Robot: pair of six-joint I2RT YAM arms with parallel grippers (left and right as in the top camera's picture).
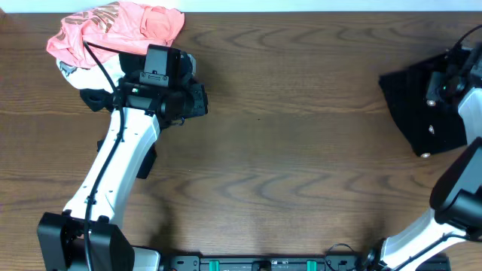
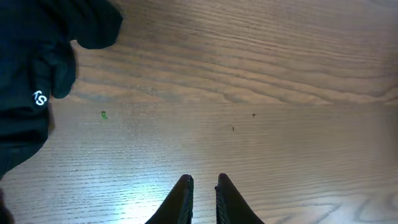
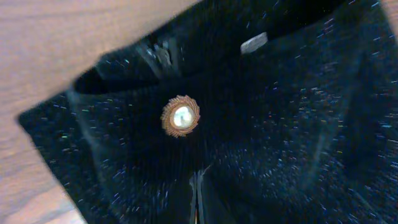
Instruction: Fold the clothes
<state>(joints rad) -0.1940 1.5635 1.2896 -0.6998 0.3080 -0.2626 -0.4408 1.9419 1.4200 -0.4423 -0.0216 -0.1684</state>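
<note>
Status: fold looks barely started, if at all. The clothes (image 1: pixel 407 109) sit against the right edge of the bench (image 1: pixel 286 150), about midway between its far and near edges. Part of the garment runs out of the overhead view, so I can't judge its whole outline.

What shows is a flat dark wedge with fairly clean edges. I can't tell whether that is a first fold or just how it landed. My read: most of the job is left, namely spread it, bring the sides in, then double it over.

Orientation: one corner points toward the middle of the bench. The pale buttons line up roughly far to near, close to parallel with the right edge, so I take that as the long axis, tilted slightly. Can't tell which end is the collar.

My right end effector (image 3: pixel 198 200) is above the knit just beside one button (image 3: pixel 180 117), jaws together. Whether any fabric is pinched between them, I can't tell from the wrist view.

My left end effector (image 2: pixel 203 194) is near the far left corner with its jaws almost together and nothing between them. It hangs over bare wood beside the smaller black garment (image 2: pixel 25 74). The pink garment (image 1: pixel 120 30) is in that corner too. Neither is the job.
</note>
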